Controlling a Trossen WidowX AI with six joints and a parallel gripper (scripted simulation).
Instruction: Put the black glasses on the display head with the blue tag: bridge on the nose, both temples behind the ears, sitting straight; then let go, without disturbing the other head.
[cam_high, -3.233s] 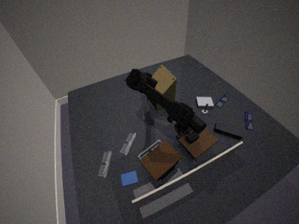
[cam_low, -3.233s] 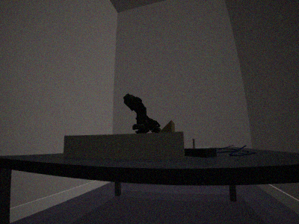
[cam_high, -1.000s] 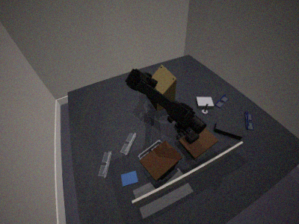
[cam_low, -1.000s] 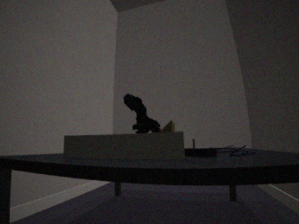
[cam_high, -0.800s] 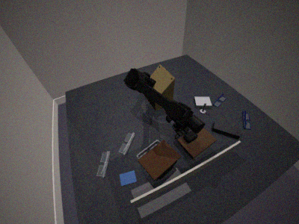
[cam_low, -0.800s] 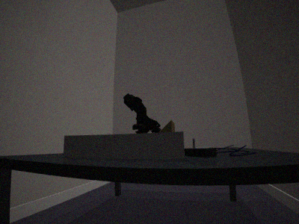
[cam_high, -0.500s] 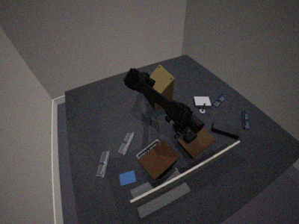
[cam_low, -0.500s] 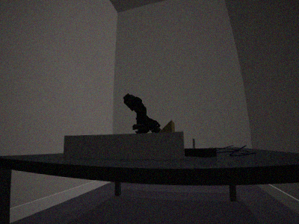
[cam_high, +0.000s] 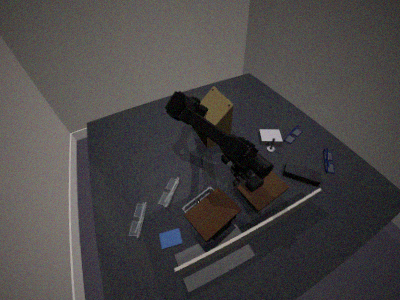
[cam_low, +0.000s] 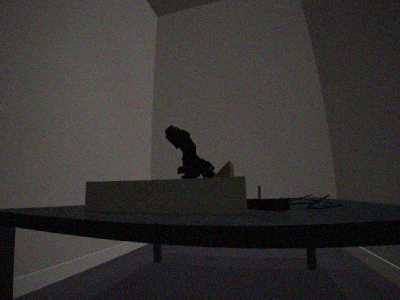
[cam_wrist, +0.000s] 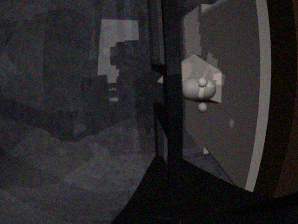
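Black hand (cam_high: 246, 181) (cam_low: 198, 173) (cam_wrist: 164, 163), clamped on the black glasses, their long axis and facing lost in darkness

The kind of place I can say only partly: it is a plain, dim room, and its table is arranged like a small eyewear display. Grey bare walls (cam_high: 165, 45) (cam_low: 240, 90) meet in corners, with a pale skirting strip (cam_high: 73, 215) at the foot. On the dark grey table (cam_high: 125, 145) (cam_low: 150, 219) there are clear-framed glasses (cam_high: 140, 221) and blue-framed glasses (cam_high: 328, 161), lying apart, as goods in an optician's shop may lie. Whether it is a real shop or a lab, I cannot tell from these views.
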